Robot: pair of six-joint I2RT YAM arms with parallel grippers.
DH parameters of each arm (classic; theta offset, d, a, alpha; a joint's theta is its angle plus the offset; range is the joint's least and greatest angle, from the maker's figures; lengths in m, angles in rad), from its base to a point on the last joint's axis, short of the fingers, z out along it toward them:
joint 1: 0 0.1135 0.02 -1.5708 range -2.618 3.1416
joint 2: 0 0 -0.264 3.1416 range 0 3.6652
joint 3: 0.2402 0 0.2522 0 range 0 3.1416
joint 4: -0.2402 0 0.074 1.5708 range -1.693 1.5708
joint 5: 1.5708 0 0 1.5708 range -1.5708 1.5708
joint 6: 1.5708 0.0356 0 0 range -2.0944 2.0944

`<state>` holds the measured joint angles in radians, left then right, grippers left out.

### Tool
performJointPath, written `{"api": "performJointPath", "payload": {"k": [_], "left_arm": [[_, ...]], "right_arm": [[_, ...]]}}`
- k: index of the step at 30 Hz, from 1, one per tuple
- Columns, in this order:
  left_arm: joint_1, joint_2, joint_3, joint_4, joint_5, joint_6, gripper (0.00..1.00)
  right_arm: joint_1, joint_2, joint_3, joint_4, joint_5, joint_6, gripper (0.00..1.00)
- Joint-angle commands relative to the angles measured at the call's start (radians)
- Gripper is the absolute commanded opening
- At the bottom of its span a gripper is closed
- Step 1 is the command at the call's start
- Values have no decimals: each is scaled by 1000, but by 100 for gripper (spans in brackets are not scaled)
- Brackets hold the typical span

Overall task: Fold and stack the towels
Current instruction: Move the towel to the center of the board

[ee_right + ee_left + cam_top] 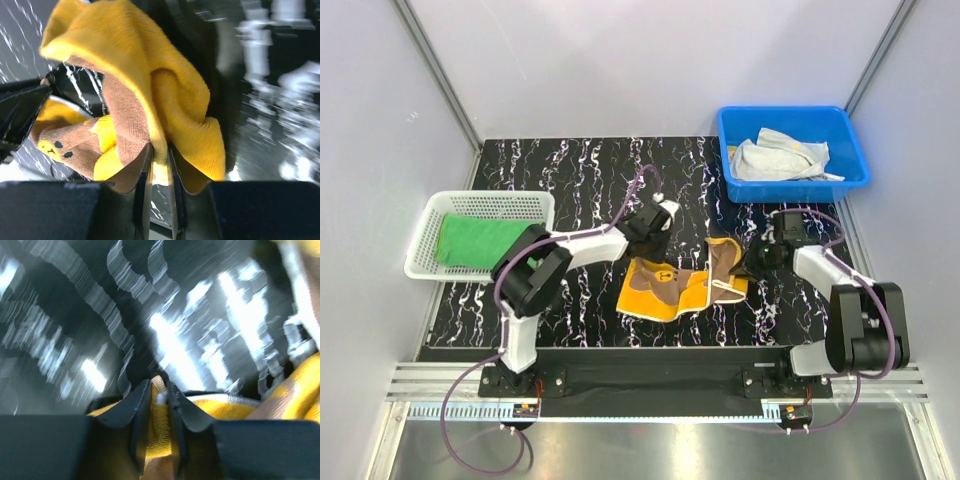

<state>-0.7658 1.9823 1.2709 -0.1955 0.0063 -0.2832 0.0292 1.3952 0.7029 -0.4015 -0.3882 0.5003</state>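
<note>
The orange-yellow towel with the brown bear (675, 285) lies crumpled in the middle of the black marbled table. My left gripper (645, 250) is closing on its far left corner; in the left wrist view yellow cloth (159, 412) sits between the jaws. My right gripper (745, 268) is shut on the towel's right edge, which is lifted; in the right wrist view the towel (150, 95) hangs bunched from the jaws. A plain green towel (480, 243) lies folded in the white basket (425, 262). A white-grey towel (780, 158) lies in the blue bin (790, 185).
The white basket stands at the table's left edge and the blue bin at the far right corner. Grey walls enclose the table on three sides. Purple cables trail from both arms.
</note>
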Motion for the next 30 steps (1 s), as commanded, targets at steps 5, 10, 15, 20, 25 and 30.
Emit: {"api": "performJointPath", "payload": {"k": [5, 10, 15, 20, 25, 30], "left_arm": [[5, -384, -341, -191, -282, -269, 23], [5, -654, -423, -243, -373, -329, 36], [51, -737, -415, -119, -309, -138, 50], [131, -640, -360, -30, -185, -18, 54], [154, -487, -271, 30, -71, 104, 56], [204, -286, -173, -22, 40, 130, 54]], "right_arm": [[237, 211, 105, 182, -87, 37, 24], [406, 313, 187, 271, -201, 58, 23], [417, 258, 289, 140, -121, -8, 22], [391, 312, 429, -35, -77, -132, 19], [328, 395, 504, -115, -47, -233, 21], [305, 450, 561, -152, -74, -272, 27]]}}
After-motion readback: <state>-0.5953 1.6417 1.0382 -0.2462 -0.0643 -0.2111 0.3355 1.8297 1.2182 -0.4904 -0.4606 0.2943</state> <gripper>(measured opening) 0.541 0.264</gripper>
